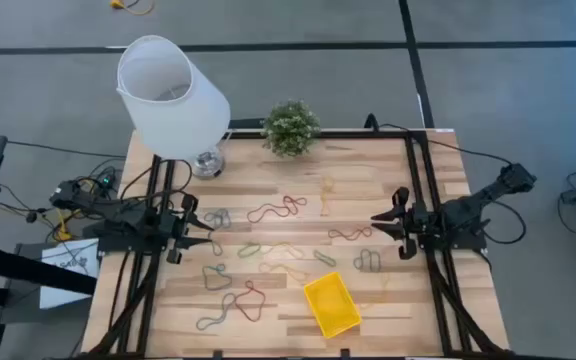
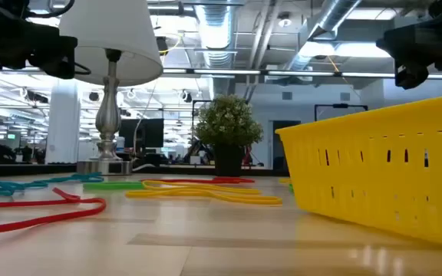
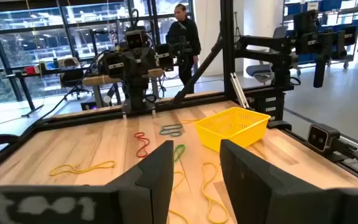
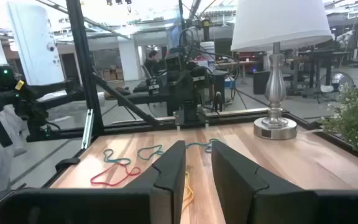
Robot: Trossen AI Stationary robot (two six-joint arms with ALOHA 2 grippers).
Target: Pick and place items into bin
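Note:
Several thin loops lie flat and scattered on the wooden table: a red one [image 1: 276, 209], a yellow one [image 1: 325, 190], a grey one [image 1: 368, 261], a green one [image 1: 249, 249] and others. The yellow bin [image 1: 331, 305] stands near the table's front edge, right of centre; nothing shows inside it. My left gripper [image 1: 206, 228] is at the table's left side, level, pointing right. It is open, with yellow and green loops on the table showing between its fingers [image 3: 196, 168]. My right gripper [image 1: 378, 222] is at the right side, pointing left, open with a narrower gap [image 4: 197, 167], and holds nothing.
A lamp with a white shade [image 1: 173, 95] stands at the far left corner, and a small potted plant [image 1: 290, 127] sits at the middle of the far edge. Black frame rails [image 1: 423, 190] run along both sides of the table. A person [image 3: 185, 31] stands beyond the table.

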